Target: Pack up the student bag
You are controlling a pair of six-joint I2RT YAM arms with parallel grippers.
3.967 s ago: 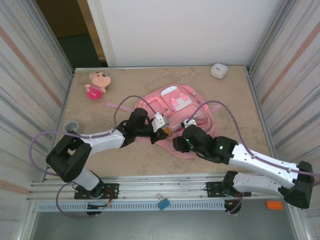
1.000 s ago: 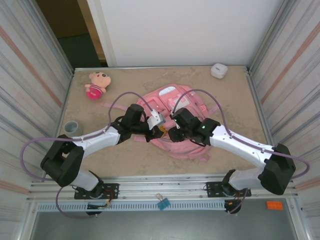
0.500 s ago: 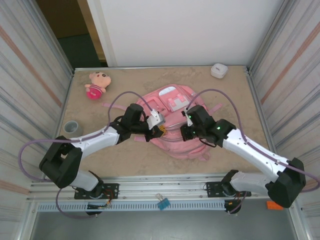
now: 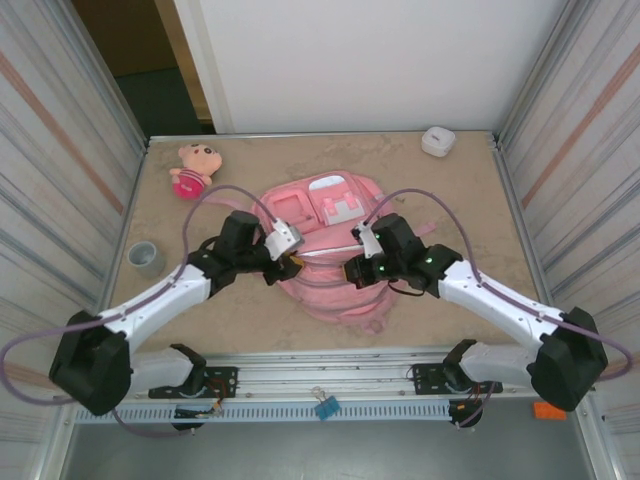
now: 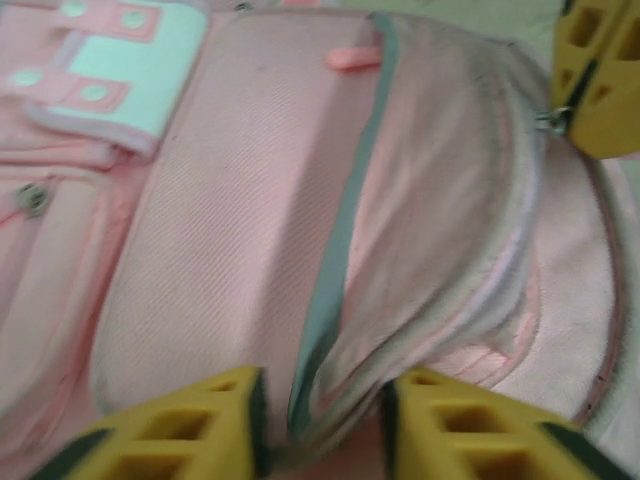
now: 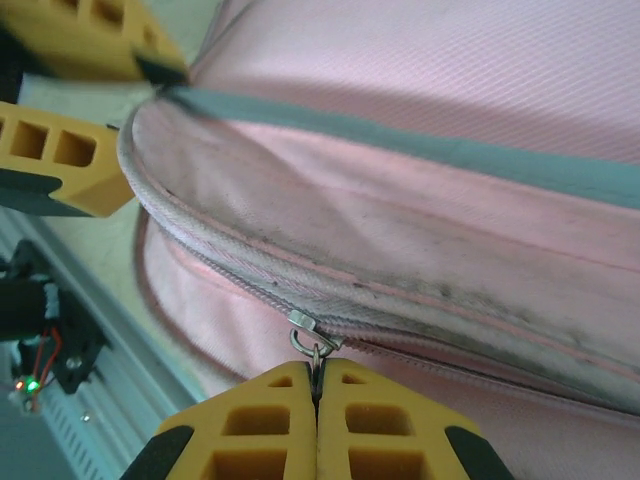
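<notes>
Bag (image 4: 325, 292) clear of table (image 4: 470, 200) edges, zip pull (image 6: 312, 338) in right pincer (image 6: 317, 374)

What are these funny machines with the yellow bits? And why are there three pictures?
Those are two robot arms bolted to a table. One camera looks down from above. The other two ride on the wrists, so they see the work up close. On the table lie a big pink student bag, a plush doll, a grey roll and a small white box. The yellow bits are claws. The right claw is pinched shut on the bag's zipper pull. The left claw has its fingers apart around a fold of the bag.
</notes>
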